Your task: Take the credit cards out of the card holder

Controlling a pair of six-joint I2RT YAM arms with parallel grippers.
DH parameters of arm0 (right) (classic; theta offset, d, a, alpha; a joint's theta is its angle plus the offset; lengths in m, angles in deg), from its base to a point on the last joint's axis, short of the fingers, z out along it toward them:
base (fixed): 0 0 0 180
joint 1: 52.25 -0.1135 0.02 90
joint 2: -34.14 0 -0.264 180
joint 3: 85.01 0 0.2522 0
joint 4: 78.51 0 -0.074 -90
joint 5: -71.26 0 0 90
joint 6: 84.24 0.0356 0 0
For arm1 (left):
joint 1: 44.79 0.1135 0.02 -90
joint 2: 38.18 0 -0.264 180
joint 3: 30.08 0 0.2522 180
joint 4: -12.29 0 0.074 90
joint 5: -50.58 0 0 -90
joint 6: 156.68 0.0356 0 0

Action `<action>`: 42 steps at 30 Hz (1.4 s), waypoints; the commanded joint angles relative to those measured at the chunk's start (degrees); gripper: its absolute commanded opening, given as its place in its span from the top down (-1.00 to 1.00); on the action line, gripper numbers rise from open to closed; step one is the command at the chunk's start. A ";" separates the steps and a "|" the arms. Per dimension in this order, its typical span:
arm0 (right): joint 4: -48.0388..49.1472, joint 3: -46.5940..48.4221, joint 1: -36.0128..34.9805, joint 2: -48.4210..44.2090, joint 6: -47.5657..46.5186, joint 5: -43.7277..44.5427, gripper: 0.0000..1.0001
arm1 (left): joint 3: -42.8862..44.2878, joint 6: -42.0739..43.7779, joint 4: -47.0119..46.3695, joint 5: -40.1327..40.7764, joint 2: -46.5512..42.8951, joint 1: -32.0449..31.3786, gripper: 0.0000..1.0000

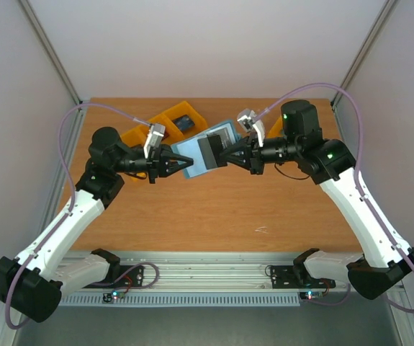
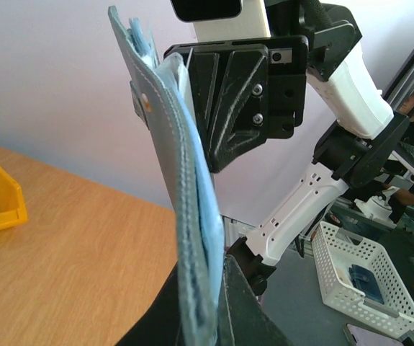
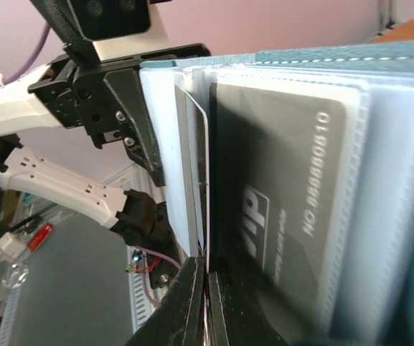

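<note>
Since left gripper point(image 1: 181, 164) clamps the card holder point(image 1: 188, 153) at centre frame and right gripper point(image 1: 225, 155) pinches shut on the grey card point(image 3: 279, 202), slide it straight out toward frame right.

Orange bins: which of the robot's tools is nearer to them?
Left. The left tool holds the card holder by its edge close to the orange bins; the right tool pinches the dark grey card, farther from them.

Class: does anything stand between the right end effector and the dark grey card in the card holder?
No. The right end effector is shut on that card itself; nothing visible intervenes.
</note>
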 commanded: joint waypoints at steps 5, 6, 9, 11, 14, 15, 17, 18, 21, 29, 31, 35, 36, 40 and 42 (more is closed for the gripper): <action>-7.35 2.12 5.40 -2.70 -4.63 3.74 0.98 | -0.35 3.96 1.19 -1.67 -1.84 -0.18 0.99; -8.00 2.18 6.07 -2.95 -4.81 4.27 0.98 | -0.29 4.27 1.90 -1.65 -1.80 -0.18 0.99; -9.68 2.40 8.30 -4.40 -5.12 6.09 0.98 | -0.32 6.16 5.51 -1.08 -1.76 -0.20 1.00; -10.37 2.73 9.61 -5.38 -5.34 6.94 0.98 | -0.43 8.74 9.17 -0.20 -1.63 -0.22 1.00; -10.61 2.93 10.43 -6.59 -5.29 6.68 0.97 | -1.30 12.62 16.28 2.25 -1.11 -0.22 0.99; -10.48 3.04 10.49 -6.88 -5.15 6.18 0.98 | -1.51 13.60 18.92 3.13 -0.83 -0.21 0.99; -10.28 3.30 10.45 -6.95 -4.43 4.89 0.98 | -2.04 17.05 22.17 5.73 -0.19 -0.22 0.99; -10.07 3.35 10.45 -6.91 -4.07 4.23 0.98 | -2.44 18.09 23.49 6.67 0.31 -0.18 0.99; -9.35 3.25 10.45 -6.87 -3.30 2.95 0.97 | -5.15 21.92 26.02 7.25 3.33 -0.18 0.99; -9.81 0.68 10.45 -6.84 -2.52 1.59 0.98 | -8.40 20.38 19.00 2.87 16.14 -0.18 1.00; -9.58 -0.73 10.45 -6.74 -2.41 1.85 0.98 | -7.30 18.70 18.25 2.05 20.79 -0.18 0.99; -9.52 -2.56 10.45 -5.37 -2.51 3.26 0.98 | -4.79 16.19 17.74 2.05 30.00 -0.63 1.00; -9.60 -2.76 10.45 -4.83 -2.55 3.52 0.98 | -4.08 15.90 17.81 2.32 32.16 -0.76 0.99; -9.13 -2.79 10.54 -2.16 -2.93 3.08 0.98 | 1.47 15.90 24.24 6.38 41.81 -1.03 0.99; -9.11 -2.45 10.69 -0.90 -3.28 2.73 0.98 | 5.63 17.87 29.92 7.02 46.73 -0.97 0.99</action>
